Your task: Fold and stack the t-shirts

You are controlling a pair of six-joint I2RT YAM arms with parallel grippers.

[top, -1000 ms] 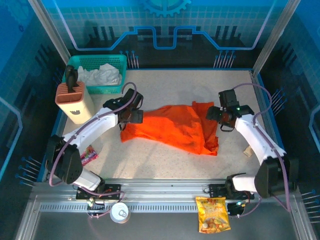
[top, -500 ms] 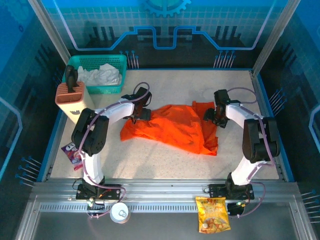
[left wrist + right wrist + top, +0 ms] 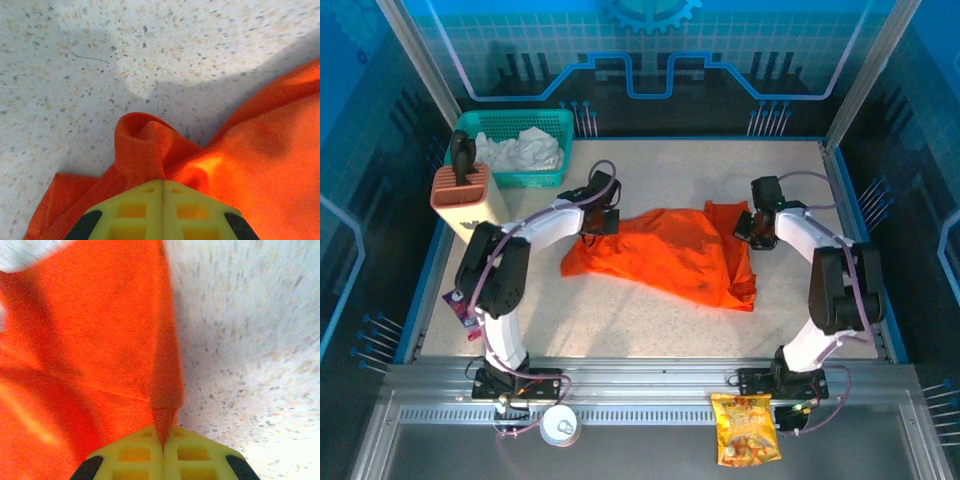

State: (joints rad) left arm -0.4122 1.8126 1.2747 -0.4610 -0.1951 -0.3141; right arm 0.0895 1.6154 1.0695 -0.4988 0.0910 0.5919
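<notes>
Fingers (image 3: 132, 212) of the left gripper (image 3: 162, 184) are closed on a bunched fold of the single orange t-shirt (image 3: 670, 255); the right gripper (image 3: 163, 432) pinches another edge; it lies spread across the middle of the table (image 3: 660, 175).

Top cam sits high behind my bases (bottom of frame), looking down & fwd over the whole table (image 3: 650, 330). Each wrist cam rides just behind its pincer, v. close to the surface, w/ left pincer (image 3: 162, 187) and right pincer (image 3: 163, 437) at bottom centre. All 3 views share the t-shirt (image 3: 665, 255) & bits of table beside it.
</notes>
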